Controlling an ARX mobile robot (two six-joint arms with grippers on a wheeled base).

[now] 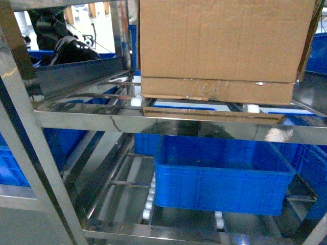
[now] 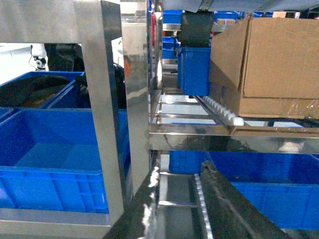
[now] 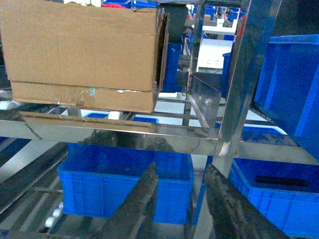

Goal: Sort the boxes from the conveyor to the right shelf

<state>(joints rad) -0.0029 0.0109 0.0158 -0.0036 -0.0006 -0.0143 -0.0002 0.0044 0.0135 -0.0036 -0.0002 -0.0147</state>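
The right gripper point(image 3: 182, 204) is hanging with its fingers spread and empty, and the left gripper point(image 2: 177, 209) is likewise gaping, gripping nothing. The box point(image 1: 225, 48) is still sitting on the conveyor, at twelve o'clock, not yet delivered. The conveyor is lying in sight under the box. A blue crate point(image 1: 222, 176) is occupying the tier at six o'clock.

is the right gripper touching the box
Apart. The right wrist view shows the right gripper open and low in front of the conveyor, with the front rail and a blue crate between it and the box above.
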